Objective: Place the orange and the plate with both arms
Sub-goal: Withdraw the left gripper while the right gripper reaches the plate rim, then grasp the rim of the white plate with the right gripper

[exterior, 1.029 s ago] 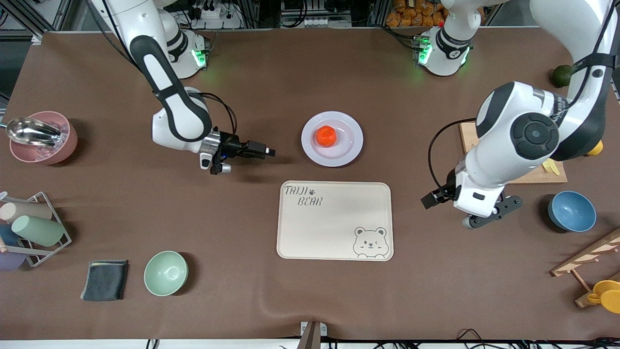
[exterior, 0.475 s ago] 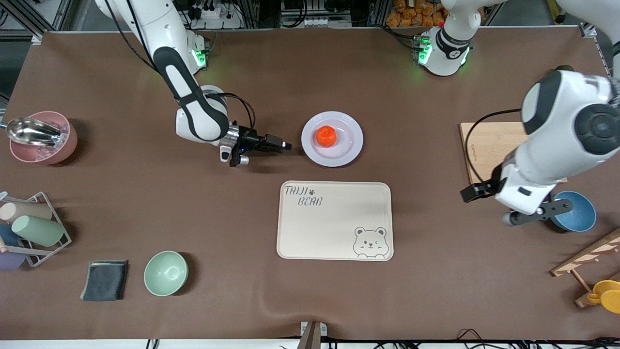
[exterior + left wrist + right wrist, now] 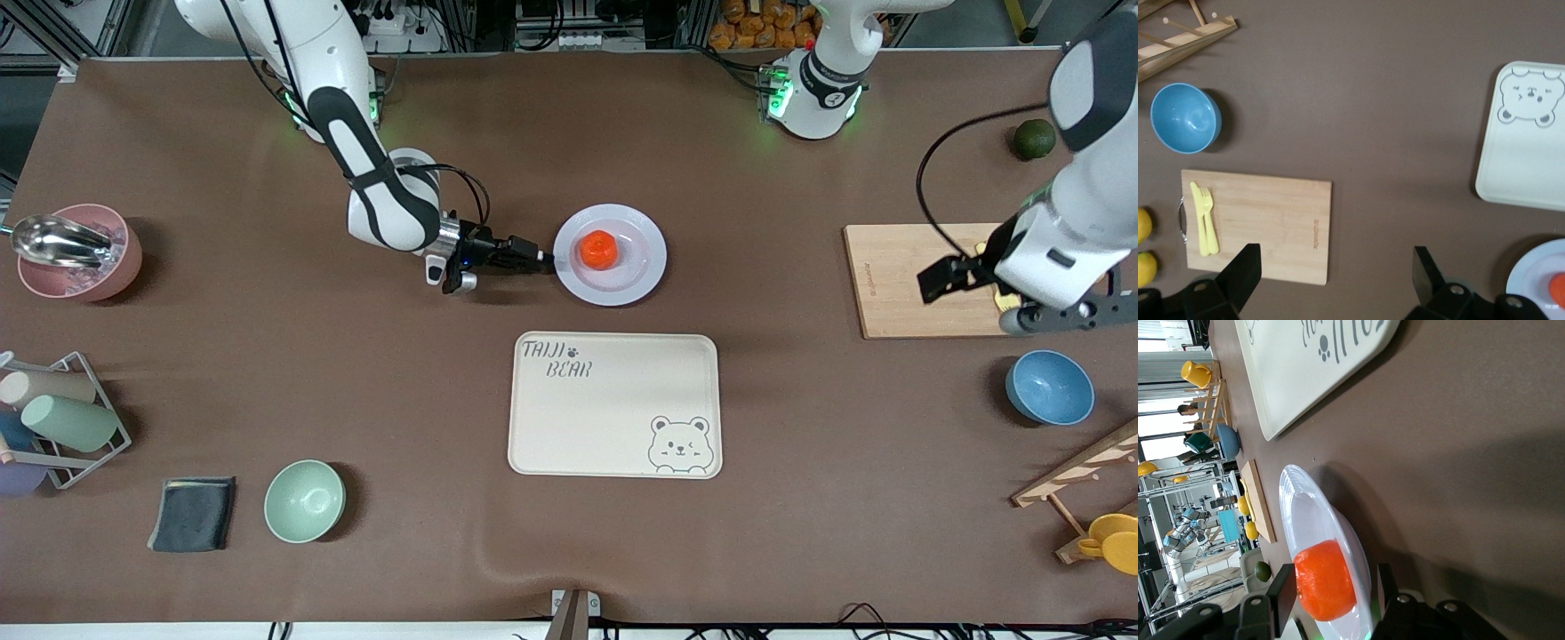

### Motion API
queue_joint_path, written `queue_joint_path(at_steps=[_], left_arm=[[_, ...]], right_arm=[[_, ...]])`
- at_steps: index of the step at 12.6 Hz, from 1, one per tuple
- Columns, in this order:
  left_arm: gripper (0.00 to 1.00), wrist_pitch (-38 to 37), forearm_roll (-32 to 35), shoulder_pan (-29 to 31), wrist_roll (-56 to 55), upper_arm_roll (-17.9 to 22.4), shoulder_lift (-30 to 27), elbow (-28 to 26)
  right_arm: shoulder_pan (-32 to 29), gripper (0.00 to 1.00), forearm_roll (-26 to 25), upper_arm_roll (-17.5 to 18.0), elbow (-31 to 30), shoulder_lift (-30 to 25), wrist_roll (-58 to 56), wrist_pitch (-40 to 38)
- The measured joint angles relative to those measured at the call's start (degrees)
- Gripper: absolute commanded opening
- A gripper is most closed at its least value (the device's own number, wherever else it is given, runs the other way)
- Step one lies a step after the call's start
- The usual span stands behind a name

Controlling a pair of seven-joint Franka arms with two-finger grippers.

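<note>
The orange [image 3: 598,250] lies in the middle of the pale lavender plate [image 3: 636,276], which rests on the brown table farther from the front camera than the bear tray. My right gripper [image 3: 544,260] is low at the plate's rim on the right arm's side, open. In the right wrist view the rim [image 3: 1305,507] and the orange [image 3: 1325,580] show between the spread fingers [image 3: 1281,593]. My left gripper [image 3: 933,278] is open and empty, up over the wooden cutting board [image 3: 889,284]. Its own view shows both fingertips [image 3: 1245,267] wide apart.
The cream bear tray [image 3: 615,404] lies nearer the front camera than the plate. A blue bowl [image 3: 1049,387], yellow cutlery on the board [image 3: 1205,220] and a dark green fruit [image 3: 1034,139] are at the left arm's end. A green bowl [image 3: 304,500], grey cloth [image 3: 193,514] and pink bowl [image 3: 76,253] are at the right arm's end.
My right gripper has moved along the table to the plate's rim. My left arm has swung away from the tray toward its end of the table, now over the cutting board.
</note>
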Motion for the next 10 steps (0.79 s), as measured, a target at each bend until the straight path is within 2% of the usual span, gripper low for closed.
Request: queue_joint_path(at_steps=[6, 10], left_arm=[[1.0, -7.7, -0.1, 0.5, 13.3, 0.4, -5.9, -0.6], [1.0, -8.8, -3.9, 0.6, 14.2, 0.6, -7.4, -0.5]], right_arm=[[1.6, 0.47, 1.8, 0.0, 0.1, 1.0, -0.3, 0.0], [2.3, 0.42, 2.2, 0.0, 0.1, 1.1, -0.4, 0.0]])
